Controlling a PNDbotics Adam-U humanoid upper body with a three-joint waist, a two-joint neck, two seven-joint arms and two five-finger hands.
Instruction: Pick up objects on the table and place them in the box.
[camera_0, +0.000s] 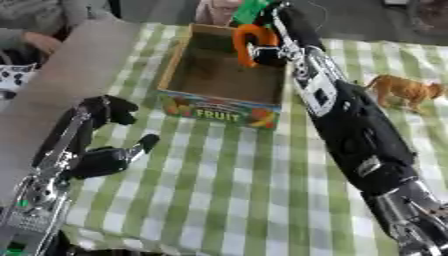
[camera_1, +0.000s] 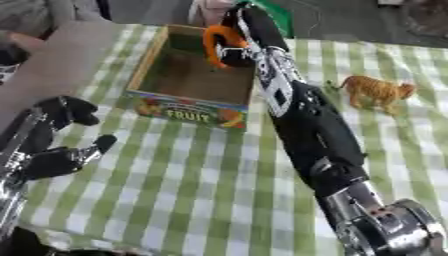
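Orange curved object: held by the right hand, whose fingers are curled round it, directly above the far right part of the box. Exact kind not discernible; it reads as a bent, hook-like orange piece. Not yet released; it is clear of the box floor.

Cardboard box: open-topped, brown inside, printed front panel reading "FRUIT" with coloured fruit pictures. Stands on the far middle of the surface. Visible interior shows no settled objects; the corner under the right hand is hidden by the arm.

Toy tiger: orange with dark stripes, standing upright on the surface, well apart from the box to its right. Untouched; remains to be picked up.

Green object: seen only in part behind the right arm at the far edge, beyond the box. Kind unclear; cannot tell whether it counts among the task's things.

Left hand: idle at the near left, hovering over the surface edge, fingers relaxed and spread, holding nothing.

Surface: covered with a green and white checked cloth.

Progress, as judged: one object at the point of delivery into the box, release outstanding. At least the toy tiger is left. Task appears early to midway.
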